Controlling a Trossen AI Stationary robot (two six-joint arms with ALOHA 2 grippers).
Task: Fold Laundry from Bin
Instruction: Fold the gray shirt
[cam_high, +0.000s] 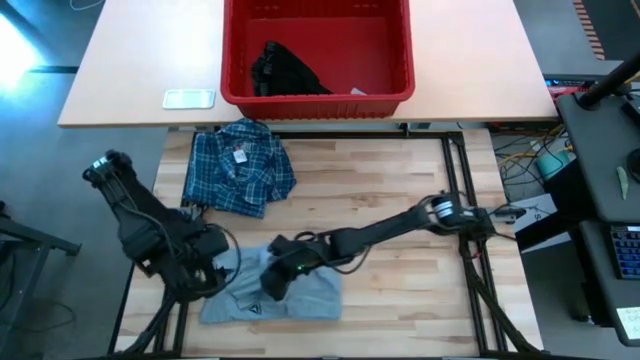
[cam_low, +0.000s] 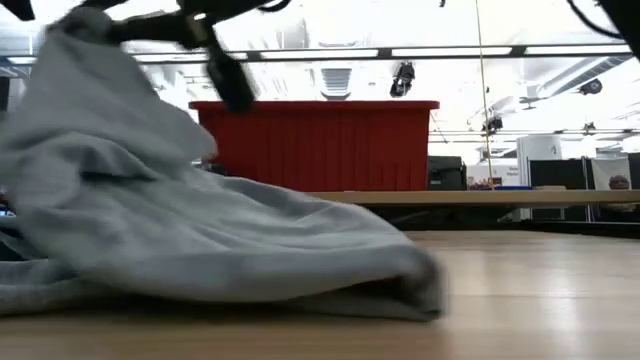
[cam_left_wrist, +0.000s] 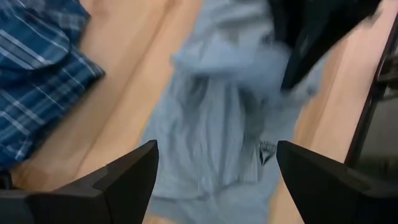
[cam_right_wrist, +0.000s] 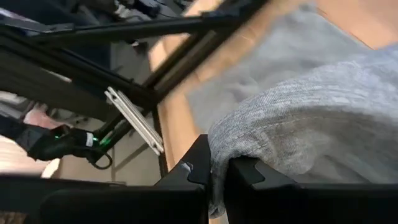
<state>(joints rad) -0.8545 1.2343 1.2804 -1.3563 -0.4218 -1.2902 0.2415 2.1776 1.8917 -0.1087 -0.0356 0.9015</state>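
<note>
Right pincer (cam_right_wrist: 214, 171), arm stretched low, pinches grey T-shirt (cam_high: 300, 295) fold.

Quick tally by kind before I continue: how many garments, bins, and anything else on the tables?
Garments: 3: plaid shirt, grey T-shirt, black garment in the bin
Bins: 1: red bin
Other: 1: small clear flat item left of the bin
Total: 5
</note>
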